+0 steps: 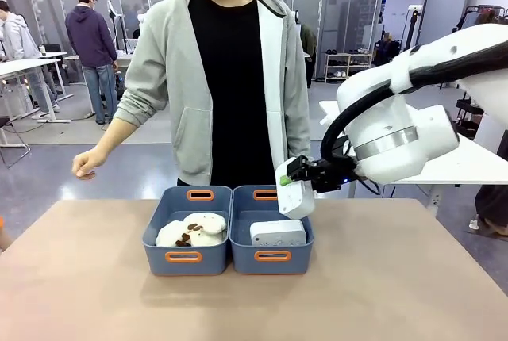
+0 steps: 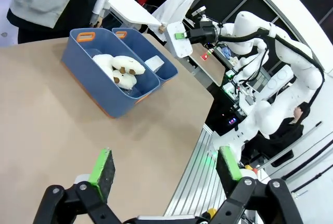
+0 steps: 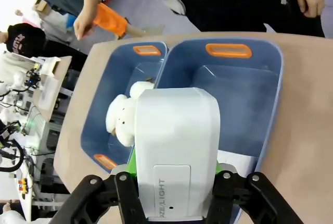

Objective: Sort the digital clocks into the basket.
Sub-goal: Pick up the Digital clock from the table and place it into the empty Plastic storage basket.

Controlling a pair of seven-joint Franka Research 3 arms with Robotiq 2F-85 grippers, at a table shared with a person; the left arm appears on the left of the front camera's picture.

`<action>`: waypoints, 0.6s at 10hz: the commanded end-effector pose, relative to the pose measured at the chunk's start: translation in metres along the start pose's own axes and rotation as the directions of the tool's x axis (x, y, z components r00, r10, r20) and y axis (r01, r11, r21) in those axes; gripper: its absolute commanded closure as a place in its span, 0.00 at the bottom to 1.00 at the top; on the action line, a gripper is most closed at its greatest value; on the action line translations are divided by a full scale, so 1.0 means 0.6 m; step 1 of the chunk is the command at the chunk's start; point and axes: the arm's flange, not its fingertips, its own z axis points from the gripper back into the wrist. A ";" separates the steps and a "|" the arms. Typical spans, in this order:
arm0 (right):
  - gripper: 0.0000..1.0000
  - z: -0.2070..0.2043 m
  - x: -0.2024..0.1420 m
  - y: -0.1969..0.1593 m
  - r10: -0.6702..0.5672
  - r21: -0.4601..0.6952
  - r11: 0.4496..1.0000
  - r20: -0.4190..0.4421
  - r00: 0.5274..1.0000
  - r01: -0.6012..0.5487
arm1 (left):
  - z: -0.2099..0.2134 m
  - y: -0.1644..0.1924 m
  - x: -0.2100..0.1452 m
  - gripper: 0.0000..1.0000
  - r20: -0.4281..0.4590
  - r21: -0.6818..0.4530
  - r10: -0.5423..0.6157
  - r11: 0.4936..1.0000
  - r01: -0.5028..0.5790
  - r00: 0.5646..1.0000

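1. So the right gripper (image 1: 292, 185) is clamped on a digital clock (image 1: 297, 197), hanging over the right basket (image 1: 272, 257), probably lined up for dropping.
2. Another clock (image 1: 278, 232) lies inside already.
3. Left gripper (image 2: 165, 174) hovers wide open, holding nothing.

The right gripper (image 3: 177, 193) clamps a white digital clock (image 3: 177, 151) between its fingers, its printed back panel facing the camera. Beyond the jaws sits the open blue basket (image 3: 270, 78) (orange handle slot at its far end), with a plush toy (image 3: 120, 120) in the adjoining bin (image 3: 104, 114).
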 end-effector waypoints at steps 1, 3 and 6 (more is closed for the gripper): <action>1.00 0.023 0.007 0.004 0.001 0.010 1.000 0.015 1.000 -0.001 | 0.001 -0.003 0.004 0.00 0.014 0.003 0.001 1.000 -0.001 1.000; 1.00 0.023 0.007 0.004 0.001 0.010 1.000 0.015 1.000 -0.001 | 0.001 -0.003 0.004 0.00 0.014 0.003 0.001 1.000 -0.001 1.000; 0.49 -0.014 0.059 0.037 0.271 0.175 0.948 0.003 0.963 -0.267 | 0.001 -0.003 0.004 0.00 0.014 0.003 0.001 1.000 -0.001 1.000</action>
